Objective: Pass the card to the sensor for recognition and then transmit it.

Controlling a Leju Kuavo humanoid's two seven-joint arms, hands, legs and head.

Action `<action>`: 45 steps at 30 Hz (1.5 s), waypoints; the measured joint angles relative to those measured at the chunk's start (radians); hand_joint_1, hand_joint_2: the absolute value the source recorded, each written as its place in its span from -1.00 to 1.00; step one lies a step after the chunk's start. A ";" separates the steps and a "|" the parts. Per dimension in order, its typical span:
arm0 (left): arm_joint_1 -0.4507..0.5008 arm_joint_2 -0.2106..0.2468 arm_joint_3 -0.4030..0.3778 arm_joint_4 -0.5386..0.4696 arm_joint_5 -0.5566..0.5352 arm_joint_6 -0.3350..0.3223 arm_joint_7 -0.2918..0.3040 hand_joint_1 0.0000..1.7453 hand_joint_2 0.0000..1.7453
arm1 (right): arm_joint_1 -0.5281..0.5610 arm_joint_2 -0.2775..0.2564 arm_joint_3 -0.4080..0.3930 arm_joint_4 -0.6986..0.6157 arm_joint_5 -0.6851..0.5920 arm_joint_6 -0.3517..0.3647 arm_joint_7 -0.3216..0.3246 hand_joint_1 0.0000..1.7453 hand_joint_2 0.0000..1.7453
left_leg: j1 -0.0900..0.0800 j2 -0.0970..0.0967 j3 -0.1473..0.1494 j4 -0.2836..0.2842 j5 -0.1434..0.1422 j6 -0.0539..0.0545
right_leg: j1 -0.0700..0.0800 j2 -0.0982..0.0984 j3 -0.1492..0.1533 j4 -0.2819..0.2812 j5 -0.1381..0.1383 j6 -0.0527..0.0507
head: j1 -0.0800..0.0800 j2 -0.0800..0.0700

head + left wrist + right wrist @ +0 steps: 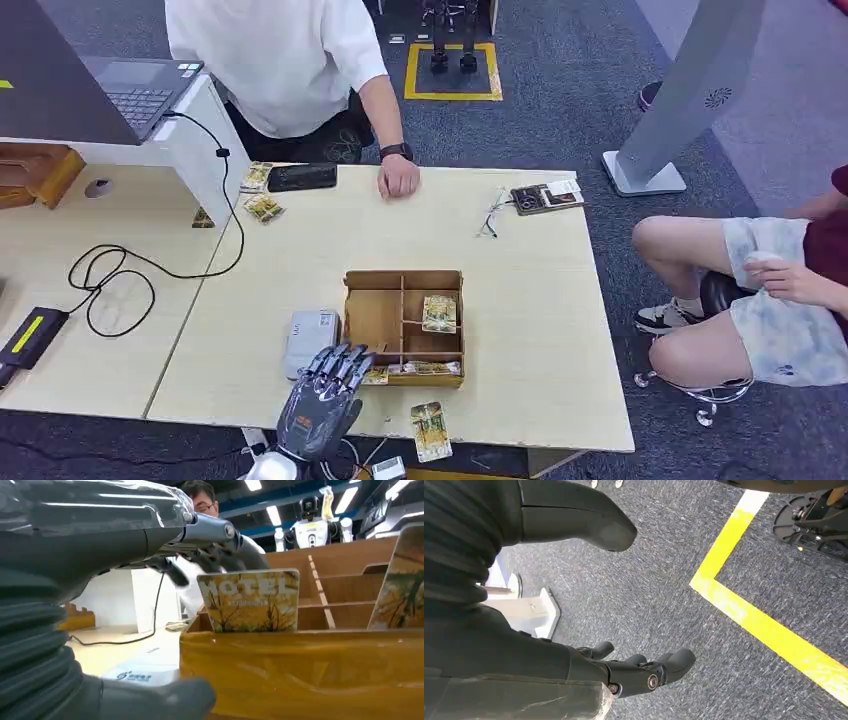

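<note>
Cards printed with yellow trees are the task's things. One card lies at the near left corner of the wooden box, right under the fingertips of the left hand. In the left wrist view a card marked MOTEL stands upright just behind the box's near wall, with the dark fingers reaching over its top edge; whether they touch or pinch it cannot be told.

Going left to right across the head view: a laptop sits on a raised white stand at the far left, and a black cable loops over the pale surface below it. A black phone and a few small cards lie near the far edge. A person in a white shirt rests a fist on the surface there. The grey sensor sits just beside the box's left wall, close to the left hand. Inside the box another card lies in a right-hand compartment. One more card lies at the near edge of the surface. A badge with a lanyard lies at the far right corner. A seated person is at the right, off the surface.

In the right wrist view the right hand hangs above grey carpet with a yellow line, its fingers loosely apart and holding nothing.
</note>
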State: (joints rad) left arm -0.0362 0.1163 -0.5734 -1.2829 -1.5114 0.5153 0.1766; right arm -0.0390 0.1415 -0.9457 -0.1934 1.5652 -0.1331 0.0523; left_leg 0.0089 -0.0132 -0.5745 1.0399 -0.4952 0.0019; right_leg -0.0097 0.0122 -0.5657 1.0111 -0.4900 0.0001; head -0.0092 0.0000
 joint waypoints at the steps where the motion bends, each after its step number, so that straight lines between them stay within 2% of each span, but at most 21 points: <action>1: 0.000 0.000 0.000 0.001 0.001 -0.003 0.002 1.00 1.00 | 0.000 0.000 0.000 0.000 0.000 0.000 0.000 -1.00 1.00 | 0.000 0.000 0.000 0.000 0.000 0.000 | 0.000 0.000 0.000 0.000 0.000 0.000 | 0.000 0.000; 9: -0.008 -0.004 0.000 0.001 0.005 -0.033 0.017 1.00 1.00 | 0.001 0.000 0.001 0.000 0.000 0.000 0.000 -1.00 1.00 | 0.000 0.000 0.000 0.000 0.000 0.000 | 0.000 0.000 0.000 0.000 0.000 0.000 | 0.000 0.000; 19: -0.006 -0.009 -0.001 0.001 0.011 -0.019 0.022 1.00 1.00 | 0.002 0.001 0.004 0.000 0.000 -0.002 0.003 -1.00 1.00 | 0.000 0.000 0.000 0.000 0.000 0.000 | 0.000 0.000 0.000 0.000 0.000 0.000 | 0.000 0.000; 27: 0.008 -0.009 -0.001 0.000 0.024 0.055 0.008 1.00 1.00 | 0.006 0.003 0.022 0.000 0.000 -0.003 0.003 -1.00 1.00 | 0.000 0.000 0.000 0.000 0.000 0.000 | 0.000 0.000 0.000 0.000 0.000 0.000 | 0.000 0.000; 30: 0.017 -0.010 0.000 -0.003 0.029 0.129 -0.006 1.00 1.00 | 0.006 0.003 0.027 0.000 0.000 -0.003 0.003 -1.00 1.00 | 0.000 0.000 0.000 0.000 0.000 0.000 | 0.000 0.000 0.000 0.000 0.000 0.000 | 0.000 0.000; 33: 0.032 -0.013 0.000 -0.054 0.029 0.156 -0.037 1.00 1.00 | 0.007 0.003 0.036 0.000 0.000 -0.005 0.003 -1.00 1.00 | 0.000 0.000 0.000 0.000 0.000 0.000 | 0.000 0.000 0.000 0.000 0.000 0.000 | 0.000 0.000; 35: 0.046 -0.026 0.010 -0.102 0.041 0.156 -0.082 1.00 1.00 | 0.007 0.003 0.044 0.000 0.000 -0.006 0.003 -1.00 1.00 | 0.000 0.000 0.000 0.000 0.000 0.000 | 0.000 0.000 0.000 0.000 0.000 0.000 | 0.000 0.000; 40: 0.074 -0.084 0.073 -0.239 0.072 0.156 -0.208 1.00 1.00 | 0.008 0.003 0.053 0.000 0.000 -0.006 0.003 -1.00 1.00 | 0.000 0.000 0.000 0.000 0.000 0.000 | 0.000 -0.001 0.000 0.000 0.000 0.000 | 0.000 0.000; 45: 0.103 -0.140 0.150 -0.309 0.100 0.156 -0.314 1.00 1.00 | 0.010 0.003 0.061 0.000 0.000 -0.006 0.003 -1.00 1.00 | 0.000 0.000 0.000 0.000 0.000 0.000 | 0.000 -0.001 0.000 0.000 0.000 0.000 | 0.000 0.000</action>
State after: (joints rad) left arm 0.0664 -0.0233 -0.4230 -1.5923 -1.4110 0.6714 -0.1378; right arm -0.0288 0.1446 -0.8843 -0.1934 1.5652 -0.1389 0.0553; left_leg 0.0086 -0.0135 -0.5745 1.0399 -0.4953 0.0020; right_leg -0.0098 0.0117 -0.5653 1.0110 -0.4899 0.0002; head -0.0095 0.0000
